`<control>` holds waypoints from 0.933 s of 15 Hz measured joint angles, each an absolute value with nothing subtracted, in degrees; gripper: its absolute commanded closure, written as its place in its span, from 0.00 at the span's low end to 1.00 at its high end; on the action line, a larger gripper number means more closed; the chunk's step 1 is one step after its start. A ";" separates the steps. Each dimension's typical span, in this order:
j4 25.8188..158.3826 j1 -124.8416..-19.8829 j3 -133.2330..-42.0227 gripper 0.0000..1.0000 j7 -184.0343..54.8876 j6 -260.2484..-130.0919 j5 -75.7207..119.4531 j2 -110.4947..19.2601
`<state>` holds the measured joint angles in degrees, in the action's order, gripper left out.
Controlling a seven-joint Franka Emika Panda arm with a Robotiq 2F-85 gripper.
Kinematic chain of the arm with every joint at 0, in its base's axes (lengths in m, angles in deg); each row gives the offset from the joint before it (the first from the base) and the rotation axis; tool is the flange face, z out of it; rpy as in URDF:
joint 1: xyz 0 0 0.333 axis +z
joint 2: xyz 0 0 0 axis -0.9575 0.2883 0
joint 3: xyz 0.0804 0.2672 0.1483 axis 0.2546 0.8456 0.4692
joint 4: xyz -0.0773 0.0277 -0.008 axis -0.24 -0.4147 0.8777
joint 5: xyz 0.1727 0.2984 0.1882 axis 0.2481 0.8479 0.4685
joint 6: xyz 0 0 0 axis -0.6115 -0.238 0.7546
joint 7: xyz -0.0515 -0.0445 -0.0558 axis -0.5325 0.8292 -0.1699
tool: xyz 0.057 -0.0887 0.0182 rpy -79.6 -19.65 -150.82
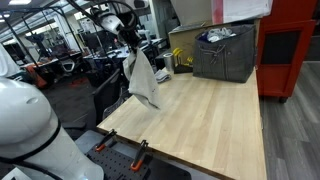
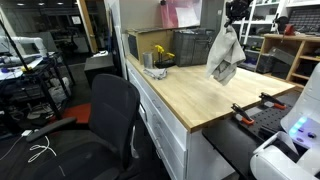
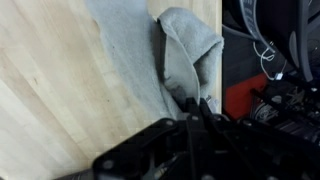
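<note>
Grey cloth [image 1: 143, 80], shown at the lifted stage. It hangs in a loose, crumpled drape from my gripper [image 1: 131, 46], above the near-edge part of the light wooden table [image 1: 205, 115]. In both exterior views the cloth [image 2: 225, 58] falls almost straight down from the pinch. Its lowest corner comes close to the tabletop [image 2: 190, 95], and I cannot tell whether that corner brushes the wood or hangs just clear.

Progress, as I judge it: the grasp and the lift are done, since most of the fabric is off the surface and carried by me alone. The cloth has not been laid down, spread or let go, so everything after the lift is left.

Jaws: together, clamped on a gathered fold at the top of the cloth. In the wrist view my gripper [image 3: 195, 118] appears as a dark mass at the lower edge. The fabric [image 3: 185, 55] bunches up from it across the wood grain, beside the table's side edge. No gap shows between the jaws other than what the pinched cloth fills.

Surroundings: a grey bin [image 1: 225, 55] stands at the far end of the table, well apart from the cloth. Yellow flowers [image 2: 160, 52] stand beside it in an exterior view. Orange-handled clamps [image 1: 140, 148] grip the table's near edge. An office chair [image 2: 110, 110] stands on the floor alongside.
</note>
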<state>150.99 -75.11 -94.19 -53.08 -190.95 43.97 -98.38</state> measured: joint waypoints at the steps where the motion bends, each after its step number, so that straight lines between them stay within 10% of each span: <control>1: 151.12 -75.03 -93.69 0.72 -53.39 -195.62 44.40 -96.80; 11: 151.10 -74.20 -91.05 0.05 -57.05 -234.91 47.74 -77.92; 14: 151.00 -72.70 -91.80 0.00 -57.04 -233.05 50.24 -75.04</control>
